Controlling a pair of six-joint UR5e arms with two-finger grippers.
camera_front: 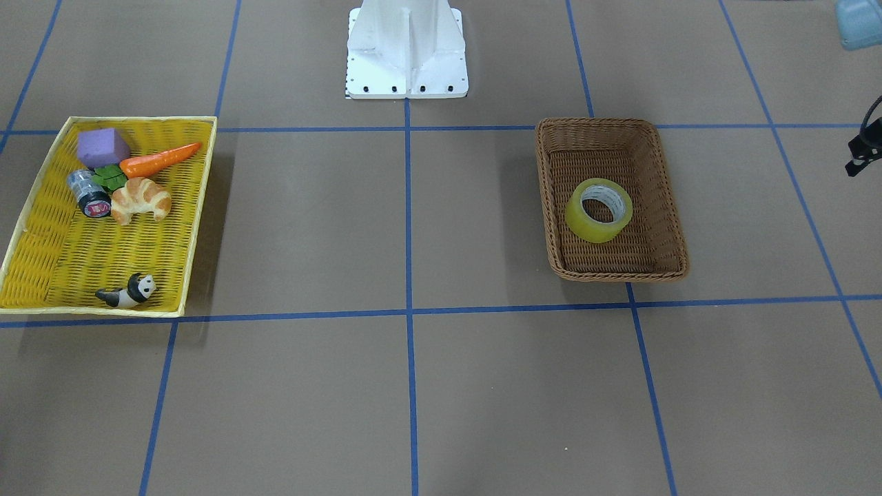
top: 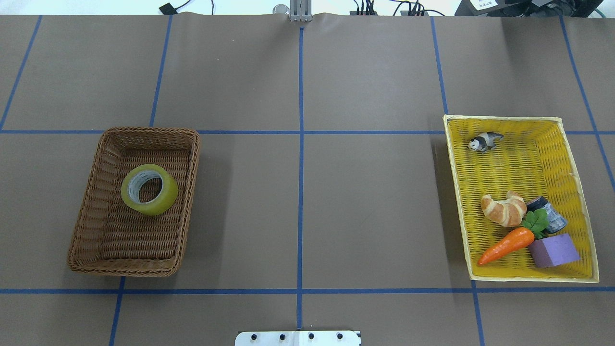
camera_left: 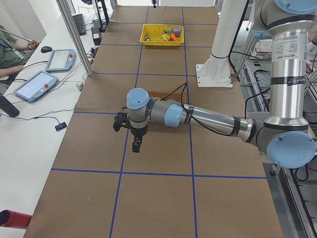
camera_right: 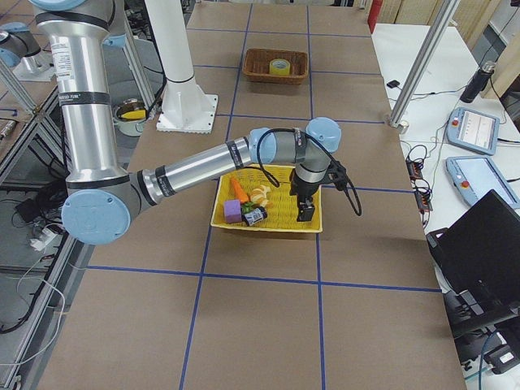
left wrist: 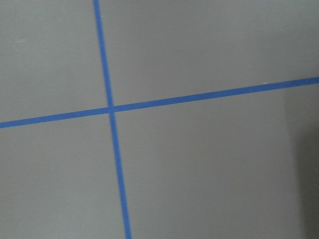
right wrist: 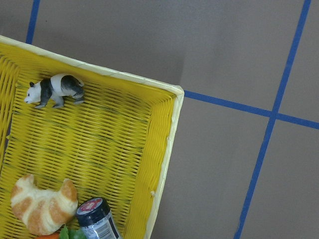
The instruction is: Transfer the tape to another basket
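Note:
The yellow tape roll (camera_front: 582, 222) with a white core lies tilted inside the brown wicker basket (camera_front: 672, 227). The overhead view shows the tape (top: 166, 198) in the middle of the basket (top: 91, 202). The exterior right view shows them far off, the tape (camera_right: 282, 67) in the basket (camera_right: 258, 58). My left gripper (camera_left: 135, 145) hangs over bare table past the basket; I cannot tell if it is open or shut. My right gripper (camera_right: 306, 213) hangs over the yellow tray's edge; I cannot tell its state. No fingers show in either wrist view.
The shallow yellow tray (top: 456, 192) holds a croissant (top: 503, 209), a carrot (top: 507, 245), a purple block (top: 555, 250), a small red-labelled cylinder (camera_front: 89, 194) and a panda figure (right wrist: 55, 89). The robot's white base (camera_front: 406, 52) stands between tray and basket.

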